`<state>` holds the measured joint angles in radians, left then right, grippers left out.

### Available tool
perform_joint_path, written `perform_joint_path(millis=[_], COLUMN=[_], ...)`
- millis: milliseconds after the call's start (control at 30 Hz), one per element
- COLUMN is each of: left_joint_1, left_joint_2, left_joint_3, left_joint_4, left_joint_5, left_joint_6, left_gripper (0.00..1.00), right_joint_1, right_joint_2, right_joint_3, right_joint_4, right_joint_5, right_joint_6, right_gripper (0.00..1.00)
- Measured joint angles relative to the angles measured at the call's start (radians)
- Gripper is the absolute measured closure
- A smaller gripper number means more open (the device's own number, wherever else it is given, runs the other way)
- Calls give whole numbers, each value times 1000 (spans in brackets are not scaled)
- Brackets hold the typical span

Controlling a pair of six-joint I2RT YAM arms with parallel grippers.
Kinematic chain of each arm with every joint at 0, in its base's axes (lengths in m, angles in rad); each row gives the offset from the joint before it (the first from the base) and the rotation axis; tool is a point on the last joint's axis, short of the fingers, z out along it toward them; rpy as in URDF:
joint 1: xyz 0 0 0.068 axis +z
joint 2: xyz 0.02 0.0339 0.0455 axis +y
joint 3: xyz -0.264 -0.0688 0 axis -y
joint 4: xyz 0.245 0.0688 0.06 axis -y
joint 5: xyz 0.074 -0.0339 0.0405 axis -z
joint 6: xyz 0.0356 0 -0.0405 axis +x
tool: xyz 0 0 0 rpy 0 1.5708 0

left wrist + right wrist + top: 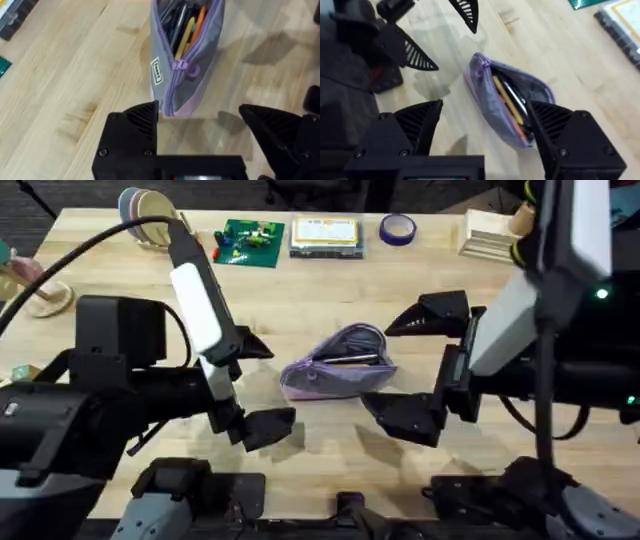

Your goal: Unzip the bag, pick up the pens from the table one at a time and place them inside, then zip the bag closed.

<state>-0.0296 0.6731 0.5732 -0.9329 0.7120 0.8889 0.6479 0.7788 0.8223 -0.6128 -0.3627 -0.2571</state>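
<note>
Right now both arms hover either side of the pouch with nothing in their grasp. The left gripper (255,385) has its fingers spread wide, and so does the right gripper (420,365), which sits on the opposite side. Between them, roughly mid-table, lies the bag (338,364), resting on the table (330,290) with its mouth gaping open. From the left wrist camera the bag (185,55) stands just beyond the open fingers, near but not touching, with the zipper pull (181,65) part-way along the seam on the end facing that gripper. The pens (186,30) are already inside; I can make out a yellow one, an orange one and something darker. The right wrist view shows the same pens (507,102) lying lengthwise in the opening.

By my reckoning only the zipping is left. The trouble is that the pouch is soft and unanchored: if one gripper tugs the pull without the other pinning the fabric, the whole bag will likely slide or tip. A pen poking up against the teeth could also jam the slider. The pull is small, so a pinch could easily miss it.
</note>
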Motion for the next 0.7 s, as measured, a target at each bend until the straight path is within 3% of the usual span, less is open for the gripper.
perform_joint_path(millis=[267, 467, 700], left_joint_1=[0, 53, 124], left_joint_2=[20, 202, 388], left_joint_3=[0, 0, 0], left_joint_4=[0, 28, 110], left_joint_5=[-45, -60, 17], left_joint_6=[73, 182, 285], left_gripper=[7, 9, 8], right_joint_1=[0, 0, 76], right_joint_2=[0, 0, 0], right_joint_3=[0, 0, 0], right_joint_4=[0, -6, -9], right_joint_5=[-6, -12, 3], right_joint_6=[185, 329, 390], right_gripper=[4, 4, 3])
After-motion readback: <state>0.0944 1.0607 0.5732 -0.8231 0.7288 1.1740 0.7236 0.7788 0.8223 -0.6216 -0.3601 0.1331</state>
